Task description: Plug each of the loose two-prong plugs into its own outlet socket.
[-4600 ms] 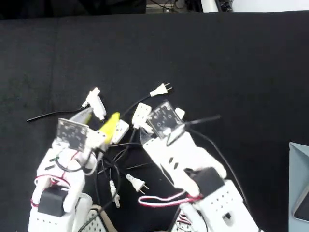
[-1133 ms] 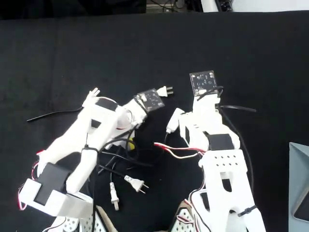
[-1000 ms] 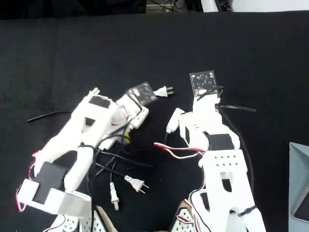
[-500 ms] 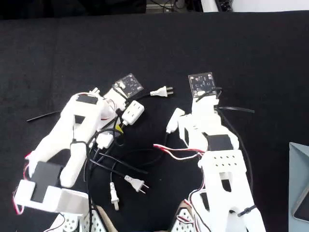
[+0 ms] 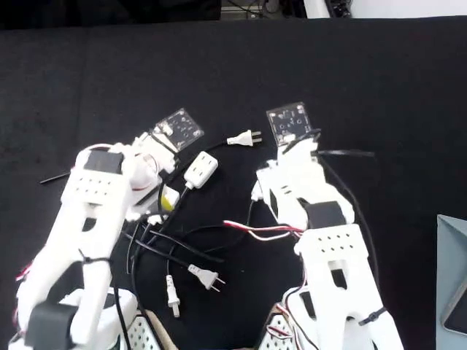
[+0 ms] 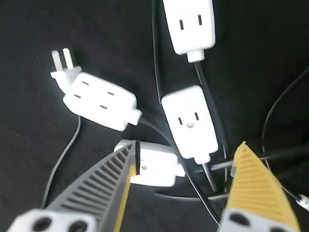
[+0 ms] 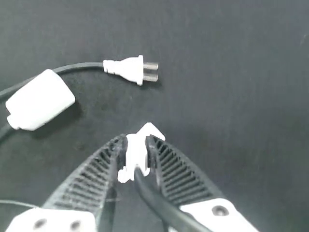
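1. Right now, the right gripper is clamped on a white plug, whose black cord runs back between the fingers.
2. Just ahead, a loose two-prong plug lies on the black table, near an outlet block.
3. The left gripper hangs with its fingers wide apart above several white sockets.

The right fingers cover both sides of a white plug, so its prongs cannot be made out. Its cord runs off the picture's edge. One of the left fingers hides part of a socket. A second socket is cut off at the edge. From above, the left arm covers some of the cords. A grey thing at the right edge is cut off, and too little shows to name it.
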`<act>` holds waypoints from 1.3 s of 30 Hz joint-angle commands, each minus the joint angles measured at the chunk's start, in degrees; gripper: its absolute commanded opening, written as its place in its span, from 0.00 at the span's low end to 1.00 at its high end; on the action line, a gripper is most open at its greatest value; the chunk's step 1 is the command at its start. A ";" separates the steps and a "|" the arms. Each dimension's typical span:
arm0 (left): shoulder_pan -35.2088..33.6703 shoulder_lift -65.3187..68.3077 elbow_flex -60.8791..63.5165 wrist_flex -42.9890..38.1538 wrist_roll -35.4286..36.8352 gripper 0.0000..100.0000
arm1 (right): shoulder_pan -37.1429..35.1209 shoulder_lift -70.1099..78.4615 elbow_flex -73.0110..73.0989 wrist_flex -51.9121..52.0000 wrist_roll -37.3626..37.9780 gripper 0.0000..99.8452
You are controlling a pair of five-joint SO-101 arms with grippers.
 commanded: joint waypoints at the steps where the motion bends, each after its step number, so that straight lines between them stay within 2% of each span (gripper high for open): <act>1: 0.66 -3.52 3.12 -6.15 9.49 0.31 | -0.79 0.13 -3.91 -1.05 0.35 0.01; 6: 3.12 -1.93 6.99 -19.87 22.51 0.31 | -0.70 0.13 -1.10 -1.14 0.35 0.01; 11: 6.55 7.03 2.77 -28.13 25.58 0.31 | -0.53 0.04 1.36 -1.14 0.26 0.01; 19: 12.53 28.13 -11.12 -28.22 25.49 0.31 | -0.44 0.04 2.24 -0.70 0.26 0.01; 28: 13.58 37.36 -15.78 -28.40 25.49 0.30 | -0.35 -0.31 3.03 -0.97 -1.67 0.01; 35: 13.93 37.36 -15.43 -28.40 25.14 0.14 | 2.20 -0.31 2.95 -0.88 -1.67 0.01; 39: 13.76 37.36 -15.08 -26.99 19.43 0.08 | 4.48 -0.31 2.68 -1.05 -1.67 0.01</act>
